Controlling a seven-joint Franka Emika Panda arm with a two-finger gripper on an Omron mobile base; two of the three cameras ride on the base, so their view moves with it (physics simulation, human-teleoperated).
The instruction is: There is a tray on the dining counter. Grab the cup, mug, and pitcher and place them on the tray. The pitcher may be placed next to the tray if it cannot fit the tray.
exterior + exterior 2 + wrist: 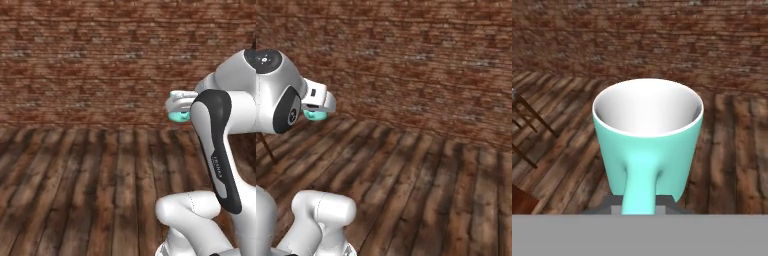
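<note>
My gripper (641, 206) is shut on the side handle of the light teal mug (647, 135). The mug hangs upright in the air and its white inside holds nothing. From the left base view, the mug (178, 117) peeks out under the white hand (181, 101), just left of the dark forearm. From the right base view, the mug (315, 115) shows beneath the hand, high above the floor. The tray, the dining counter, the cup and the pitcher are out of view.
A red brick wall (100, 60) stands ahead across a dark wooden plank floor (90, 190). Thin dark chair legs (529, 122) stand at the left of the hand view, with a reddish wood corner (519, 200) below them.
</note>
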